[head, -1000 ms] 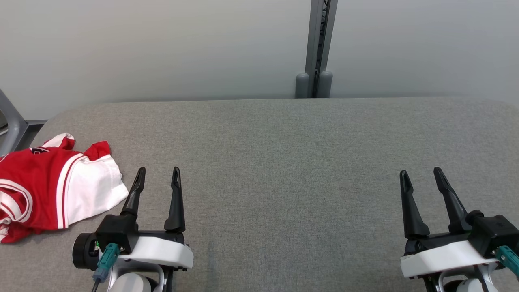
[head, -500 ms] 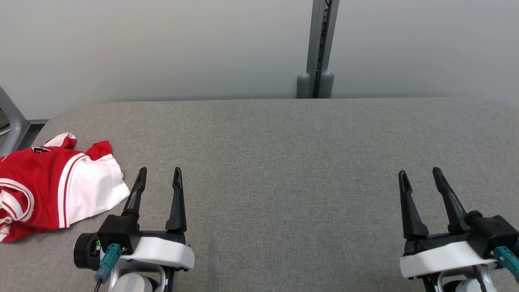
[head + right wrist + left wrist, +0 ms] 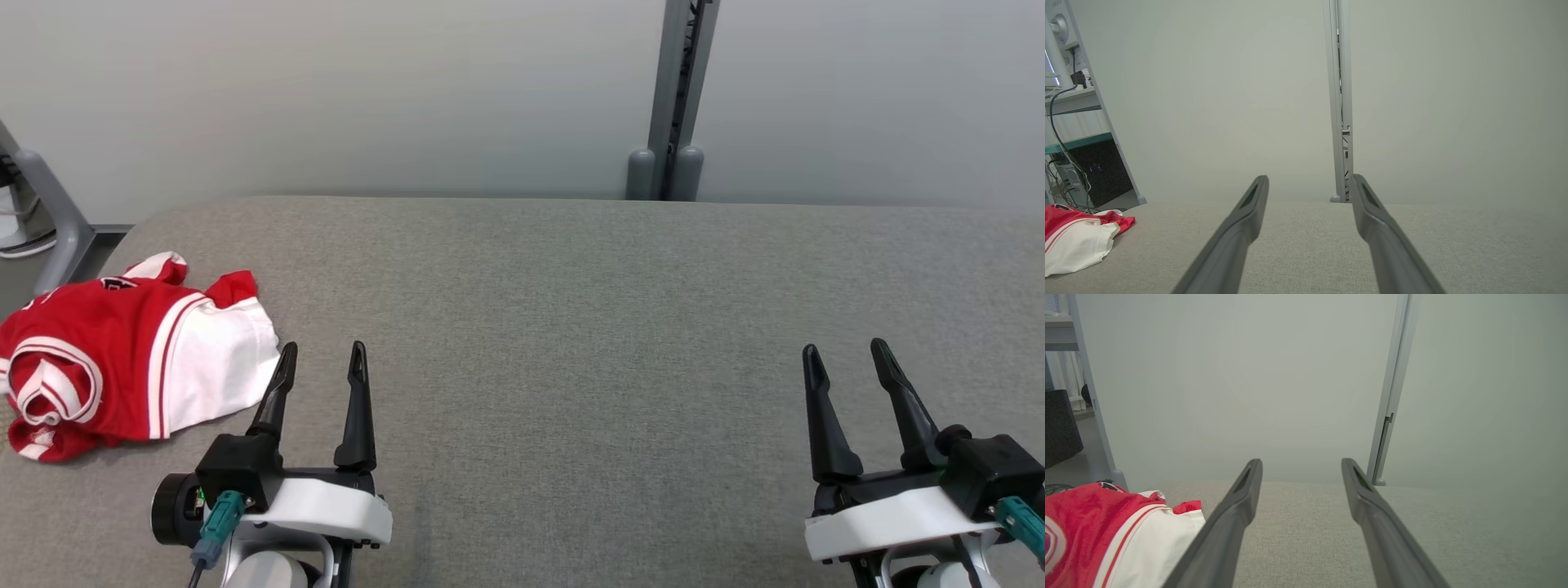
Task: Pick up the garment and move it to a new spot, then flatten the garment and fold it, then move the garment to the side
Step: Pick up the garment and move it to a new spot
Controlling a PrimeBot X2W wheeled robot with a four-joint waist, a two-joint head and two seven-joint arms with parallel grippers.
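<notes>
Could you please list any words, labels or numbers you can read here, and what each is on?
None can be read.
Garment: a small dark patch at its far edge, too small to read.
Grey device, right wrist view's top left corner: a mark cut off by the frame, blurred.

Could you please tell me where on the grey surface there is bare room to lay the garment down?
The broad stretch of the grey surface between the left gripper and the right gripper, back to the far edge by the post, is bare. The only crowded part is the left end, where the crumpled garment lies beside the left gripper.
</notes>
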